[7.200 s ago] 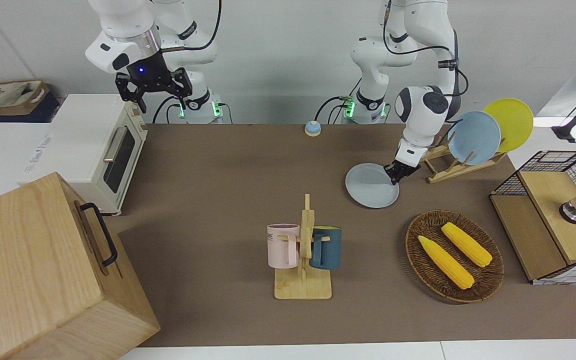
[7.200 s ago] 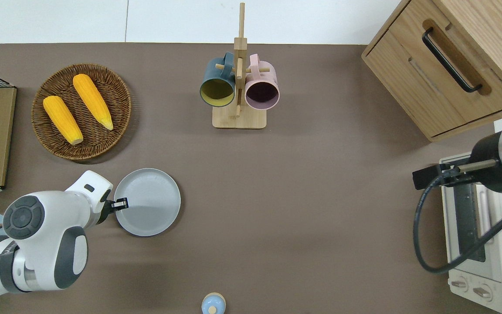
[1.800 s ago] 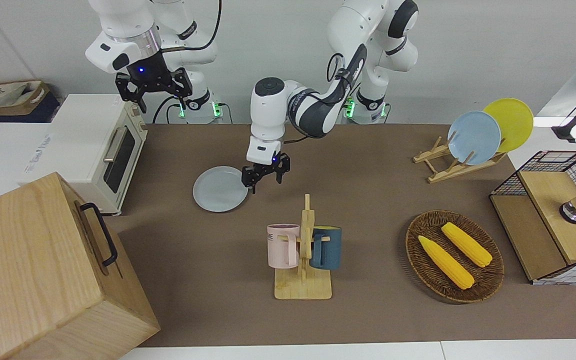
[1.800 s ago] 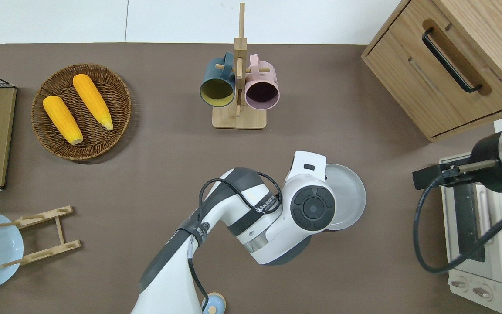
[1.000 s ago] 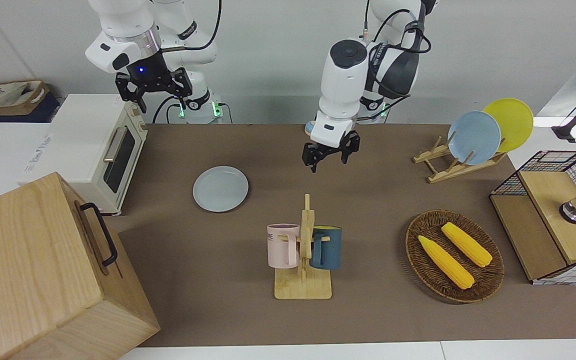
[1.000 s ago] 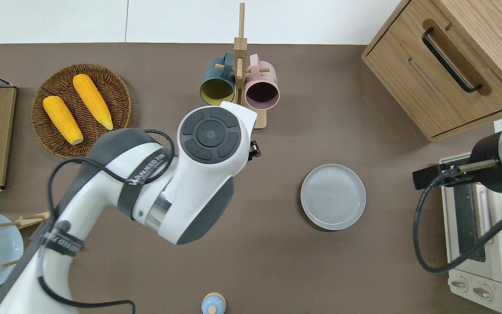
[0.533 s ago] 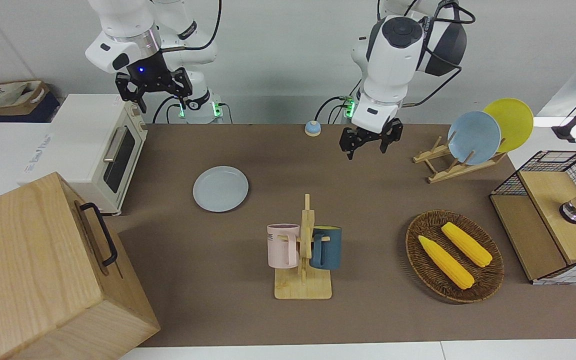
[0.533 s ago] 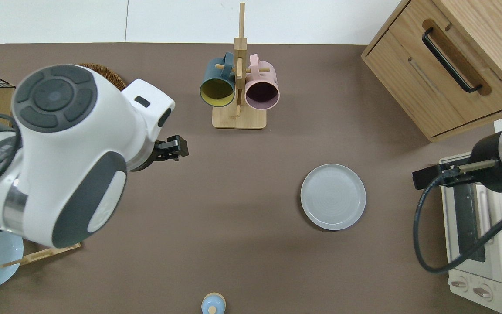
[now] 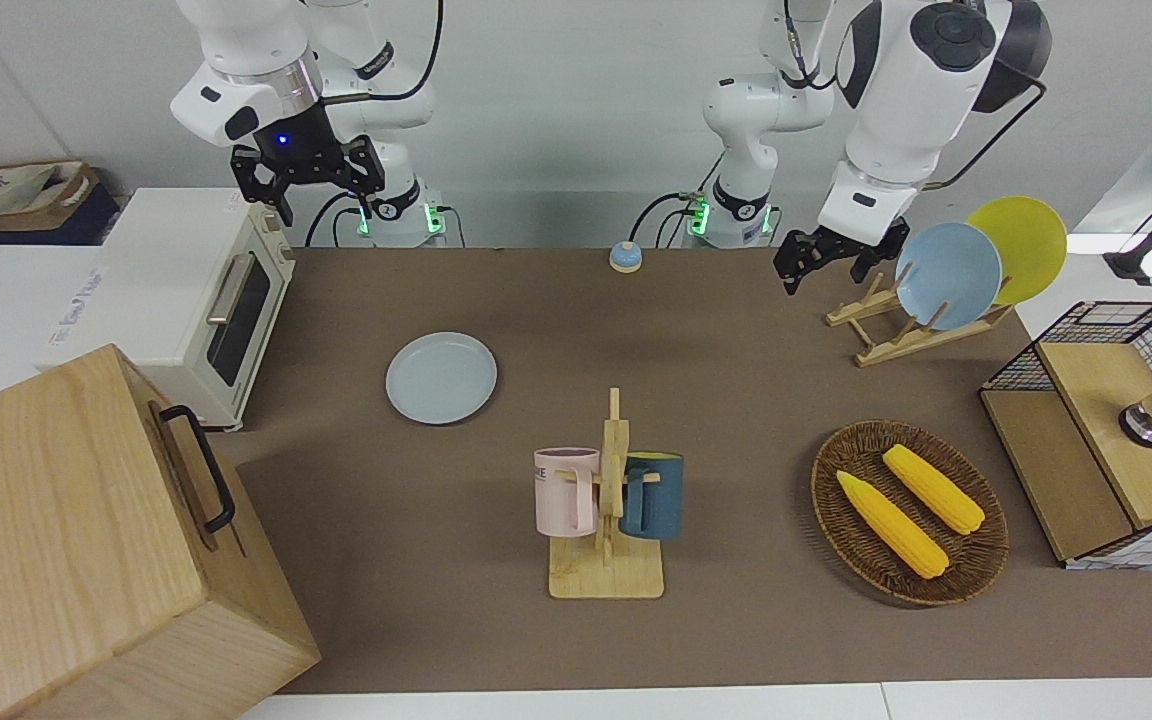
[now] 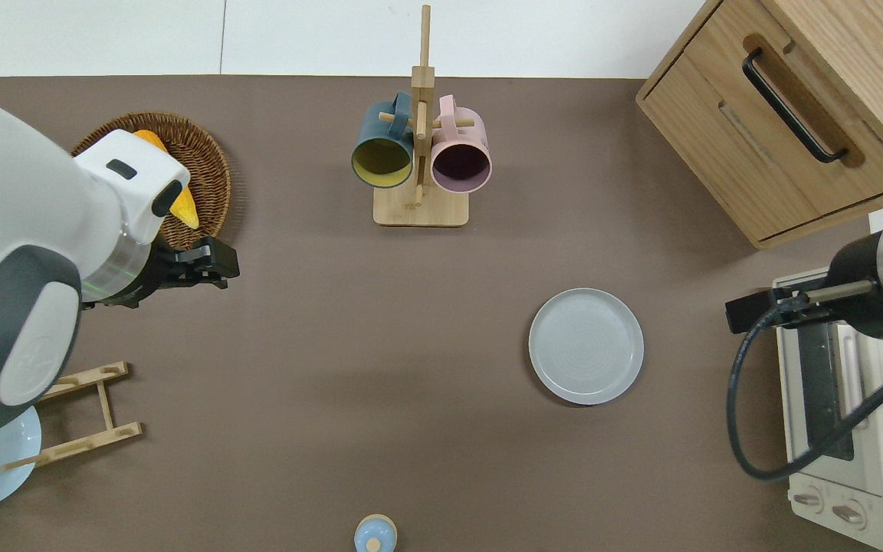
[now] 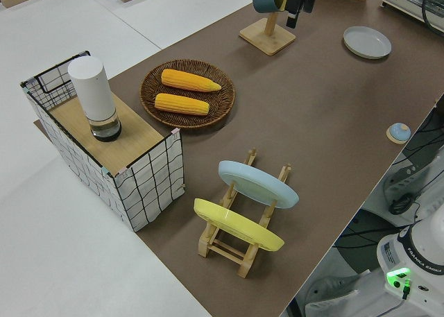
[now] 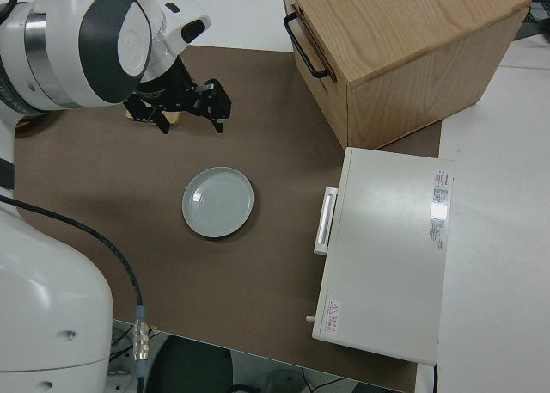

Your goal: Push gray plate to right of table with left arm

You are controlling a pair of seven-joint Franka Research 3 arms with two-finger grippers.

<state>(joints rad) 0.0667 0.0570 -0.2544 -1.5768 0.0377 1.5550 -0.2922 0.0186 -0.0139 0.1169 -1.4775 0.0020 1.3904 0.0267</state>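
Observation:
The gray plate [image 9: 441, 378] [image 10: 585, 346] [image 12: 218, 203] lies flat on the brown table [image 9: 536, 330], toward the right arm's end and near the toaster oven. Nothing touches it. My left gripper [image 9: 829, 268] [image 10: 208, 268] hangs in the air, open and empty. It is over the table between the corn basket and the plate rack, far from the gray plate. The right arm is parked, its gripper [image 9: 304, 172] open and empty.
A white toaster oven [image 9: 206, 300] and a wooden cabinet [image 9: 66, 540] stand at the right arm's end. A mug rack [image 9: 606, 500] stands mid-table. At the left arm's end are a corn basket [image 9: 908, 512], a plate rack [image 9: 921, 300] and a wire crate [image 9: 1106, 430].
The gray plate slid from the left arm's end to beside the toaster oven. The left gripper then rose and swung back toward the plate rack. The plate has lain still for the last second.

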